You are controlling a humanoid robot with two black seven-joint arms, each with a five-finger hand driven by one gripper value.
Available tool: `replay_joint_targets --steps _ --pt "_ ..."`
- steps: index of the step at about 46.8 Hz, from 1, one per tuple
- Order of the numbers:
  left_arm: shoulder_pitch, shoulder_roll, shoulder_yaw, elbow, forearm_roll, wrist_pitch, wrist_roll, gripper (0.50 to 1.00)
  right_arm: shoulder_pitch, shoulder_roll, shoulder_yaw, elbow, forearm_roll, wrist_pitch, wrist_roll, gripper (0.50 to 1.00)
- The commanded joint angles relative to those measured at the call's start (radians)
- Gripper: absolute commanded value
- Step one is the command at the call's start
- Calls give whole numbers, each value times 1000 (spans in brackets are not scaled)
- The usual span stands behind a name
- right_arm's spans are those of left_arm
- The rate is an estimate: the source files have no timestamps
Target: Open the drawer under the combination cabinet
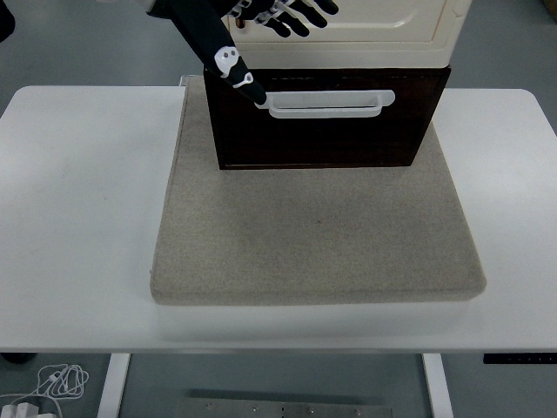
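The combination cabinet has a cream upper unit (365,39) standing on a dark brown drawer (326,135) with a white bar handle (326,104). The drawer front looks flush with its case. The cabinet stands at the back of a grey mat (318,231). My left hand (270,19) comes in from the top left, black with white marks. Its fingers (300,16) are spread over the cream unit's front. One long digit (237,71) points down and its tip touches the left end of the handle. It grips nothing. The right hand does not show.
The mat lies in the middle of the white table (78,200), with bare table on both sides. A white cable (57,381) lies on the floor at the bottom left, below the table's near edge.
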Motion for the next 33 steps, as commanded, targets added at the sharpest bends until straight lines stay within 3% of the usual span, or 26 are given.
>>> replay_joint_targets --steps 1,9,24,33 --pt "-10 -15 34 -1 0 5 17 1000 0 0 -1 1 0 0 0 928" --pt "-23 -33 61 15 1 17 42 1000 0 0 -1 -1 0 0 0 928" --pt "-38 -157 104 145 4 19 82 1000 0 0 -1 -1 0 0 0 928" --pt "-15 -214 101 196 127 5 94 1000 0 0 1 -1 0 0 0 928"
